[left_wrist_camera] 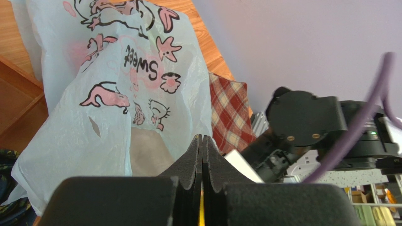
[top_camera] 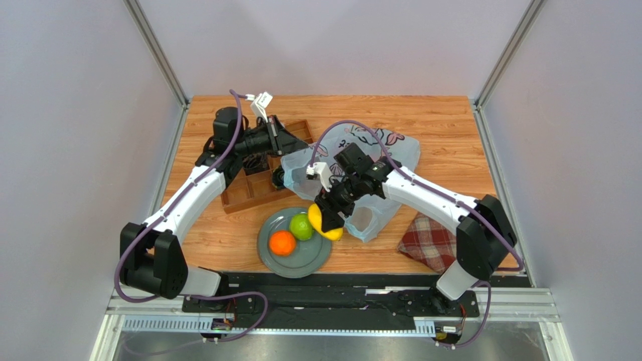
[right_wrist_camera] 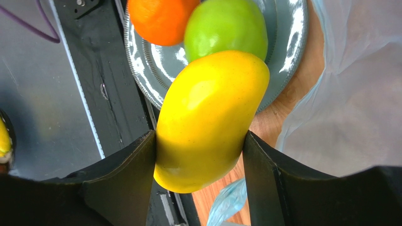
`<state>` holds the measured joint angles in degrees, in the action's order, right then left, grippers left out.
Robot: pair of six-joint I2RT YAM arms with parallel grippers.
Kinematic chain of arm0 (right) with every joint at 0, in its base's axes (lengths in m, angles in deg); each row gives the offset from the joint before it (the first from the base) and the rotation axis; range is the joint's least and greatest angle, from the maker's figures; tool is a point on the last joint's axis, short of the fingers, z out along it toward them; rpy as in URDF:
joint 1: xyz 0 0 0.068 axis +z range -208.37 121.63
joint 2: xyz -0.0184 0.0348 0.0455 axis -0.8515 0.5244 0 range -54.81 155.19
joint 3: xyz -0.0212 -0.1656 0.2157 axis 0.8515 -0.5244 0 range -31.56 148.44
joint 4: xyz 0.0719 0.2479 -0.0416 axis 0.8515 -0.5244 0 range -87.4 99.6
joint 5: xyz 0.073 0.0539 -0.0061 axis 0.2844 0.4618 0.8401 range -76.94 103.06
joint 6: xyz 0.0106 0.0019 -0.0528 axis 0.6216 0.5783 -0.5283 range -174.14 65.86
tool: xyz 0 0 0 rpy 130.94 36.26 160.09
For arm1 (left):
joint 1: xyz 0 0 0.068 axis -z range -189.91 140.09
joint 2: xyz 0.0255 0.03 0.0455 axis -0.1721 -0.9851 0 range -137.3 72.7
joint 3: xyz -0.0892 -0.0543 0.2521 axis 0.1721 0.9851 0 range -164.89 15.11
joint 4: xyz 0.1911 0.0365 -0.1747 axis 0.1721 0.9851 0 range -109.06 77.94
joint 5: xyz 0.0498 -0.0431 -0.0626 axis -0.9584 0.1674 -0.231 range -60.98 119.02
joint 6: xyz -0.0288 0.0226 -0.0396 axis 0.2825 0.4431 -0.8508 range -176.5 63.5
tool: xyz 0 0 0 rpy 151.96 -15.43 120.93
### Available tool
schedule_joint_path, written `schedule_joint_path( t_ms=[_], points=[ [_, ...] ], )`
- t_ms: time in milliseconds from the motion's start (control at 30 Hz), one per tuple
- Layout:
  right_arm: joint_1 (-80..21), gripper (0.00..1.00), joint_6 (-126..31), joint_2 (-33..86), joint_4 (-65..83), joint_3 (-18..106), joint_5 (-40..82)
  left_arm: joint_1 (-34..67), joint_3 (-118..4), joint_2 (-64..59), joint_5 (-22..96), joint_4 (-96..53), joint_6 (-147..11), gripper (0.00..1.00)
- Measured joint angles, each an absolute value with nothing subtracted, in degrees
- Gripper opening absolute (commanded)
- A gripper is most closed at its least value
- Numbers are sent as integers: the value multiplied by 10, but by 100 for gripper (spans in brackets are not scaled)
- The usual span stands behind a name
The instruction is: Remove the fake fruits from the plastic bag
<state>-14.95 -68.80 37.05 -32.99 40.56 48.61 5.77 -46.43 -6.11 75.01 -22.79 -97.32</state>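
Right pincer (right_wrist_camera: 198, 160) is clamping a smooth, glossy yellow mango (right_wrist_camera: 210, 108) across its plump middle, with one flat black finger pressing on each side and the rounded tip sticking out beyond them. In the top view the mango is hanging at the 2 o'clock rim of a round grey plate (top_camera: 315, 261), which is sitting at 6 o'clock on the wood-grain table (top_camera: 444, 128). Two fruits are lying on the plate touching one another: a shiny orange (top_camera: 282, 243) at its 8 o'clock and a glossy green apple (top_camera: 301, 226) at its 12 o'clock, just beside the mango. The plastic bag (left_wrist_camera: 85, 117), thin, crinkled and translucent pale blue with pink cartoon print, is lying slumped at the table's centre, its open mouth facing 6 o'clock. Left pincer (left_wrist_camera: 203, 146) is reaching to the bag's 9 o'clock edge with its dark fingers pressing flat together; whether film is caught between them cannot be told. A brown compartmented wooden tray (top_camera: 245, 194) is lying at 9 o'clock of the bag, and a soft red plaid cloth (top_camera: 428, 241) is lying at 4 o'clock.
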Motion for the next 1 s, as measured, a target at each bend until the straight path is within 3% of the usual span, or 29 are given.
schedule_joint_path(
  t_ms=[200, 300, 400, 467, 500, 567, 800, 1000],
  points=[
    [-163, 42, -521, 425, -275, 373, 465, 57, -464, -61, 749, -227, -973, 0],
    [-168, 47, -445, 455, -247, 367, 459, 58, -464, -61, 748, -227, -973, 0],
    [-163, 60, -406, 487, -224, 377, 455, 57, -464, -61, 747, -227, -972, 0],
    [-158, 80, -395, 501, -214, 389, 455, 57, -464, -61, 745, -227, -972, 0],
    [-157, 98, -391, 505, -211, 394, 454, 57, -464, -61, 744, -226, -972, 1],
    [-155, 100, -389, 508, -211, 402, 449, 58, -464, -61, 739, -224, -972, 7],
    [-179, 100, -453, 455, -276, 407, 429, 54, -464, -51, 699, -143, -920, 42],
    [-202, 100, -508, 303, -278, 351, 382, 46, -449, 23, 663, -44, -844, 52]
  ],
)
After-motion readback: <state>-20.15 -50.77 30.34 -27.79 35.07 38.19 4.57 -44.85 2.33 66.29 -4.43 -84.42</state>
